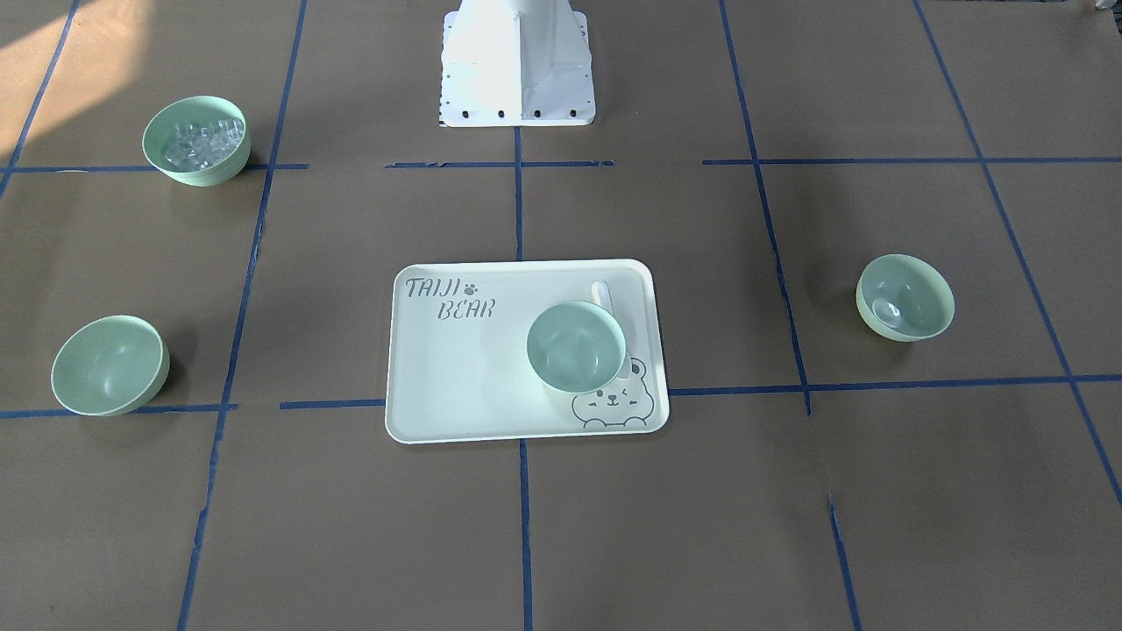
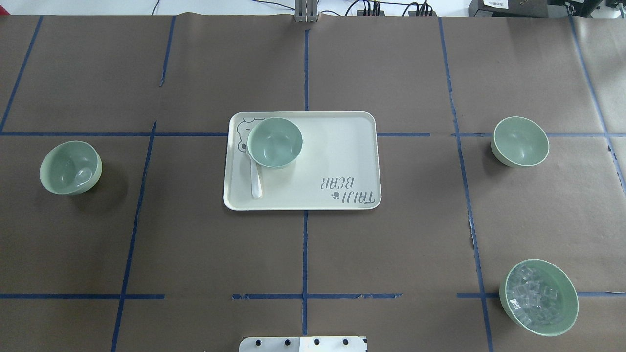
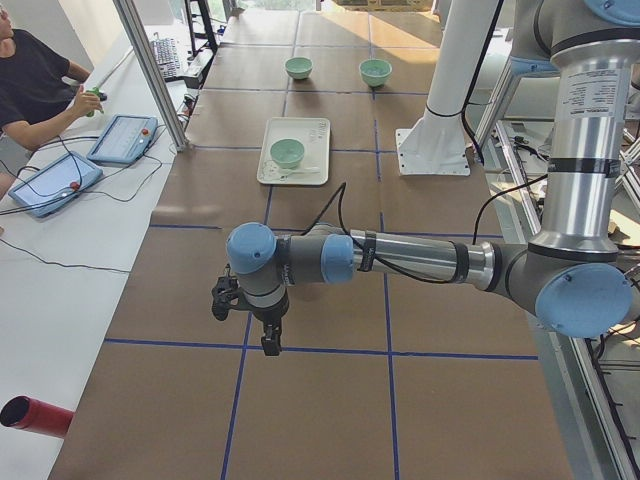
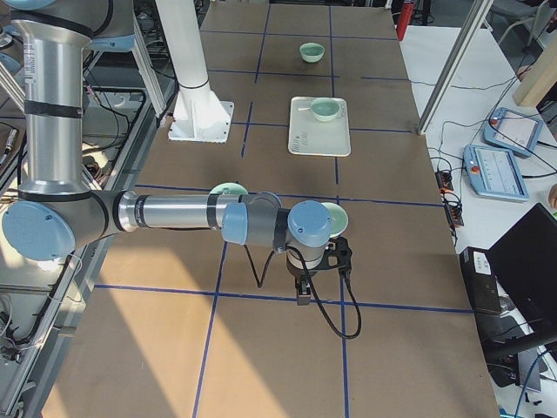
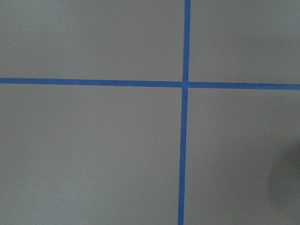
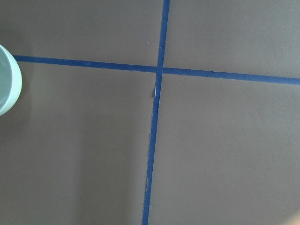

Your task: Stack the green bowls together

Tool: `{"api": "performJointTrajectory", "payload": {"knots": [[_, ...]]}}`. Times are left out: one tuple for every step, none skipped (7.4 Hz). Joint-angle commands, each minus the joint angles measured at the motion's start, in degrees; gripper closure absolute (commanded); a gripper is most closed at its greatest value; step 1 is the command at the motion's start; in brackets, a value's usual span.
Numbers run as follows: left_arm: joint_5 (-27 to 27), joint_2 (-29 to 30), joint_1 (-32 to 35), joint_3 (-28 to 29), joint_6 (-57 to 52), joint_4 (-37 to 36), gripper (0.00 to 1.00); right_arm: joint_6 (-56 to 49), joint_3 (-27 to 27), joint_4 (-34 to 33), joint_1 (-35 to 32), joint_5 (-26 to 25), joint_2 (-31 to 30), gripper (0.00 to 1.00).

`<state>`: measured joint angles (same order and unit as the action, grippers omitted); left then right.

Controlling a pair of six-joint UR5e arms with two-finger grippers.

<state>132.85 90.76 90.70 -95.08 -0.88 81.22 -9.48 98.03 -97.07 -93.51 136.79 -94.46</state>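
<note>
I cannot tell whether either claw is open or closed. My left claw [image 3: 268,342] and right claw [image 4: 303,292] show only from the table's ends. My right wrist camera cuts a mint rim [image 6: 7,79] to a sliver, and I cannot tell whose it is. A white spoon [image 2: 256,178] is partly hidden by the tray bowl [image 2: 274,142], which stands in the far left corner of the tray [image 2: 342,146].

There are four green bowls: the tray bowl, the left bowl, the right bowl and the bowl of clear cubes, all well apart. The bowl of clear cubes [image 2: 538,297] sits near right.
</note>
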Motion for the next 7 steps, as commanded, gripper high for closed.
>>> {"api": "performJointTrajectory", "payload": {"knots": [[0.04, -0.05, 0.0, -0.19, 0.09, -0.09, 0.0, 0.07, 0.23, 0.04, -0.01, -0.11, 0.06, 0.0], [0.39, 0.29, 0.0, -0.71, 0.43, 0.08, 0.0, 0.16, 0.4, 0.04, -0.01, -0.03, 0.41, 0.0], [1.35, 0.73, -0.61, -2.46, 0.53, 0.43, 0.0, 0.07, 0.67, 0.04, -0.01, 0.06, 0.85, 0.0], [1.62, 0.91, -4.27, -3.78, 0.7, 4.0, 0.0, 0.07, 0.76, 0.22, 0.08, 0.06, 1.03, 0.0], [1.36, 1.0, -7.7, -3.88, 2.01, 9.08, 0.0, 0.07, 0.84, 0.13, 0.17, 0.23, 1.38, 0.0], [1.27, 1.0, -11.04, -3.79, 10.11, 14.53, 0.0, 0.16, 1.45, 0.04, 0.43, 0.41, 2.17, 0.0], [1.36, 0.57, -13.86, -3.71, 19.42, 20.15, 0.0, 0.16, 2.07, 0.13, 0.43, 0.32, 2.96, 0.0]]}}
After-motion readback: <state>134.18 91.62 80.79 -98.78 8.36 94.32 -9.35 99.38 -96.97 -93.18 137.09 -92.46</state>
